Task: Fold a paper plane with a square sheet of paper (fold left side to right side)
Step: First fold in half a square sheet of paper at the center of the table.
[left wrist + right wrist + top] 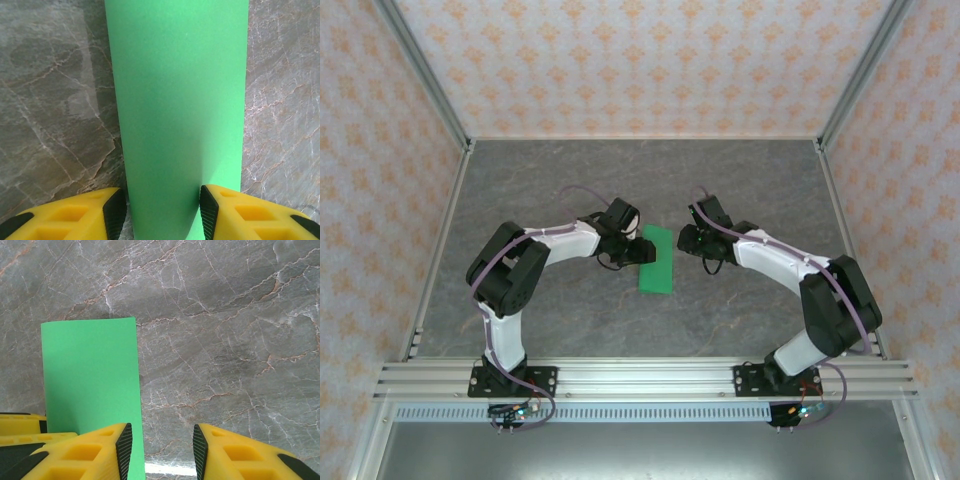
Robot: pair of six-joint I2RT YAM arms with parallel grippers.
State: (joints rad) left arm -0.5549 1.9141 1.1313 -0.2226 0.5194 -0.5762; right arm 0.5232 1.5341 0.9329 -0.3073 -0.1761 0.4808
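Paper status: the sheet of paper (657,259) lies flat near the middle of the table (570,320), between the two grippers. It is a narrow rectangle rather than a square, long axis running near to far. Judged: the left side is already laid over to the right, and the crease now wants setting.

Method advised: hold the free edges down on the right so the layers cannot slide. Press along the folded side with light downward force, working from the near end to the far end. Check that the corners match before firming the crease; heavy pressure risks skewing the sheet.

Arm pose: both bases sit bolted at the near edge. Each arm rises, bends at the elbow and reaches inward toward mid-table, wrists tipped down, facing one another across the paper.

Left gripper (162,200): jaws part-spread, one yellow finger at the green paper's left edge, the other over the paper, nothing visibly pinched.

Right gripper (162,435): jaws likewise apart over bare table, one finger overlapping the paper's long edge; contact cannot be confirmed.
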